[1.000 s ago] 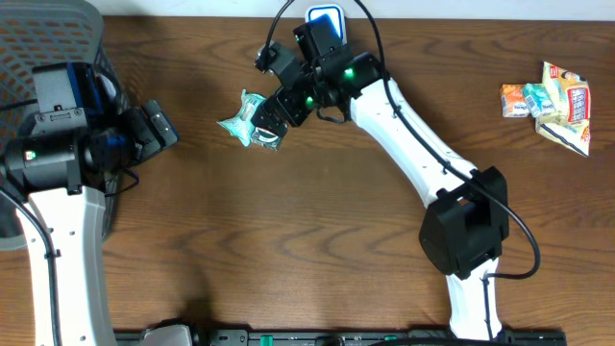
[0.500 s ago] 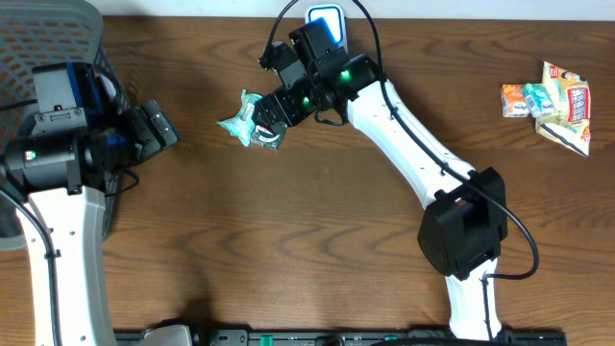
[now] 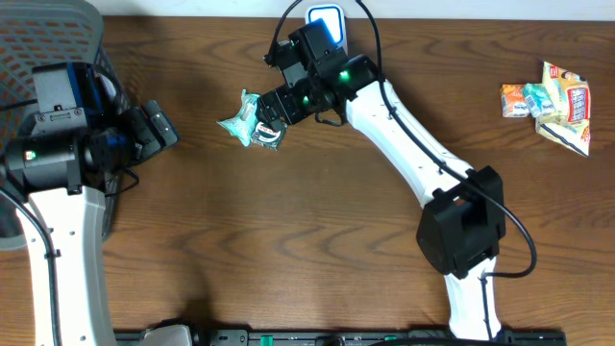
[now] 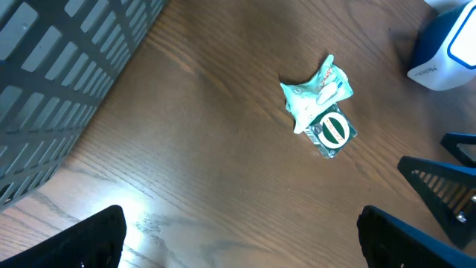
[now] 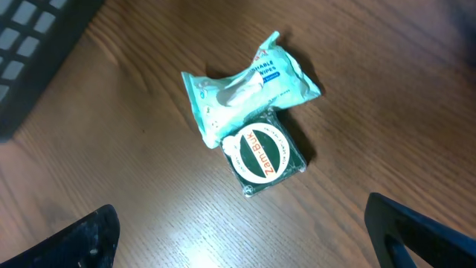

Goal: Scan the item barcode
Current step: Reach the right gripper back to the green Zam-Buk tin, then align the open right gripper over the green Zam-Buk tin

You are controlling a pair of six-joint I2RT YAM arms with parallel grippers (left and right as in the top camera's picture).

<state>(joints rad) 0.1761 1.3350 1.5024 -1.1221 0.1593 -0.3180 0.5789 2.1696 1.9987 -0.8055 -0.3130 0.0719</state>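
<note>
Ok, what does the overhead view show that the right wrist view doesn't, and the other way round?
Overhead only: the left arm and right arm, the blue-and-white scanner at the far edge, and a pile of snack packets at the right end. Right wrist only: readable lettering on the round label of the green packet. Both: the mint wipes pack touching the green packet on the wooden table.

Grey mesh basket (image 3: 43,24) at left edge of wooden table (image 3: 288,245)
</note>
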